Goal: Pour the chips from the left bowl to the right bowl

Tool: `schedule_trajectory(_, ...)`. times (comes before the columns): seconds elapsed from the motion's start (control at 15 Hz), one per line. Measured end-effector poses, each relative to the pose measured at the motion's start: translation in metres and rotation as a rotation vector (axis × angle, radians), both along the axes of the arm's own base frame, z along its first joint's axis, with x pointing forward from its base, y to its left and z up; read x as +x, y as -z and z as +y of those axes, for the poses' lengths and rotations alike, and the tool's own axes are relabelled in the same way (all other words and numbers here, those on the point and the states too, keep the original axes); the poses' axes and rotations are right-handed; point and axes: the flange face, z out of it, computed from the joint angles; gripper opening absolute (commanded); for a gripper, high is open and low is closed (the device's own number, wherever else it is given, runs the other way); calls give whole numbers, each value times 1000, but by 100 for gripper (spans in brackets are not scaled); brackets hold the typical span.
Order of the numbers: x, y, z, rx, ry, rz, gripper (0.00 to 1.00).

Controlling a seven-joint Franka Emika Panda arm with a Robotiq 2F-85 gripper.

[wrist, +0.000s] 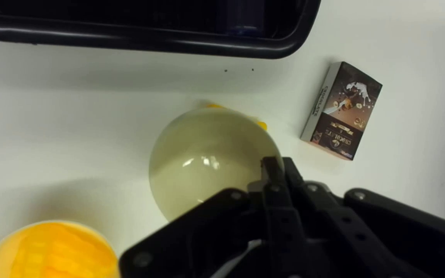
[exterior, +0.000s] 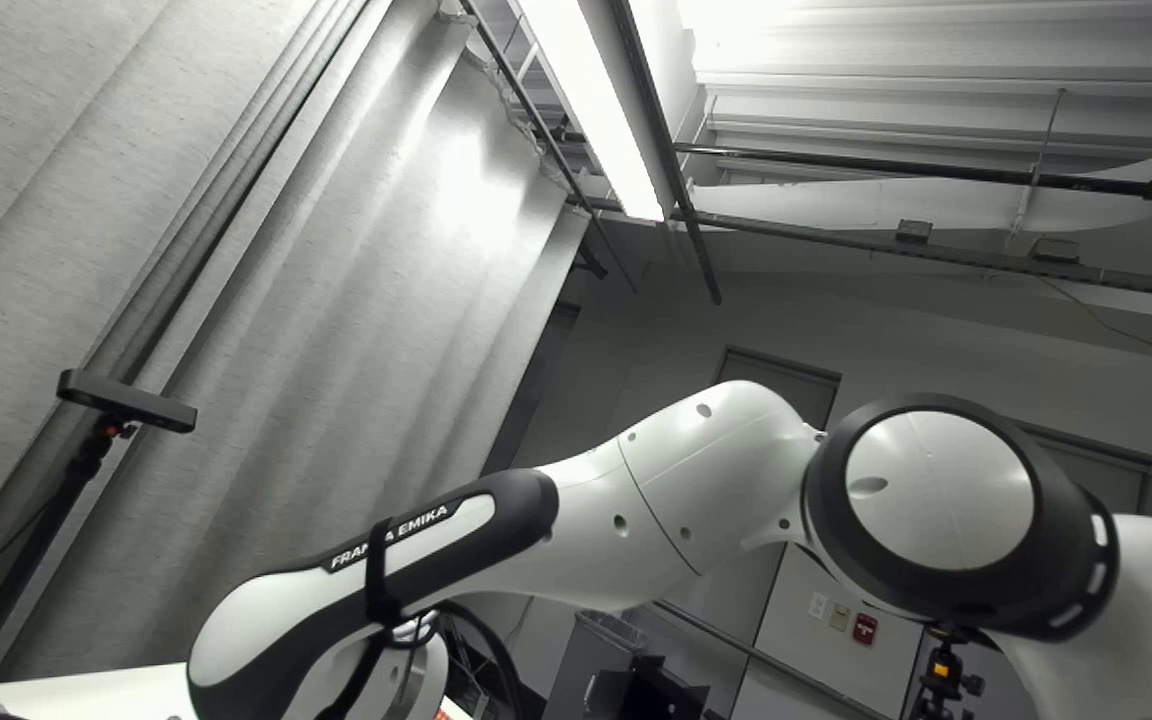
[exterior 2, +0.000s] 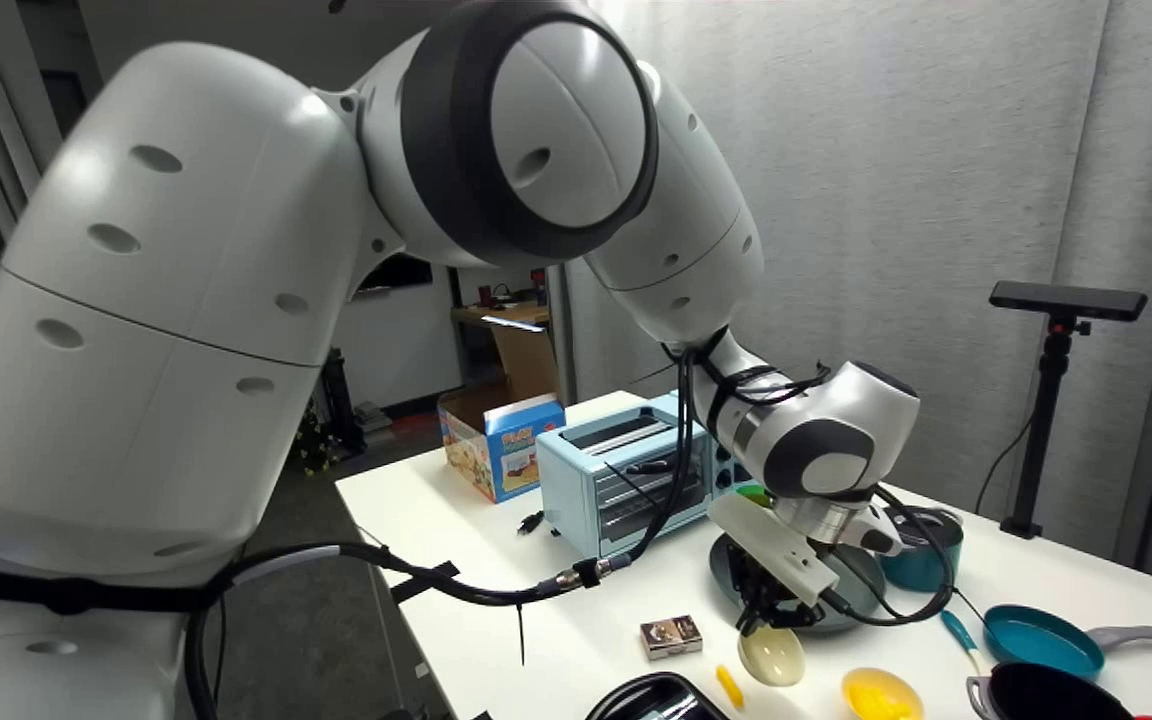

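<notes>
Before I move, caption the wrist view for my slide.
Gripper pinching a cream bowl by its rim, near a yellow-filled bowl and a chocolate box.

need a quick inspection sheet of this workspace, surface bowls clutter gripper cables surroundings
Surface: white table, two small dark specks near the black tray.
Job's things: cream bowl, nothing seen in its visible inside; yellow bowl holding yellow-orange pieces, likely the chips.
Clutter: chocolate box, yellow stick, toaster oven, teal pan, blue printed box.
Gripper: shut on the cream bowl's rim.
Cables: black cable strapped to the arm; black plug lying beside the toaster oven.
Surroundings: gray curtain, black camera stand.
</notes>
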Motion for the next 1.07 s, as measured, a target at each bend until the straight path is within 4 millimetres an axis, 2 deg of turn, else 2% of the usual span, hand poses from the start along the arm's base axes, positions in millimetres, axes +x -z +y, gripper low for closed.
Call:
schedule_trajectory(0.4,-2,13,21,-67,-61,16,1)
schedule_trajectory(0.93,1,31,25,-142,-76,-20,1)
schedule_trajectory(1.0,1,32,25,-148,-77,-24,20)
schedule_trajectory(1.07,2,32,25,-152,-75,-27,31)
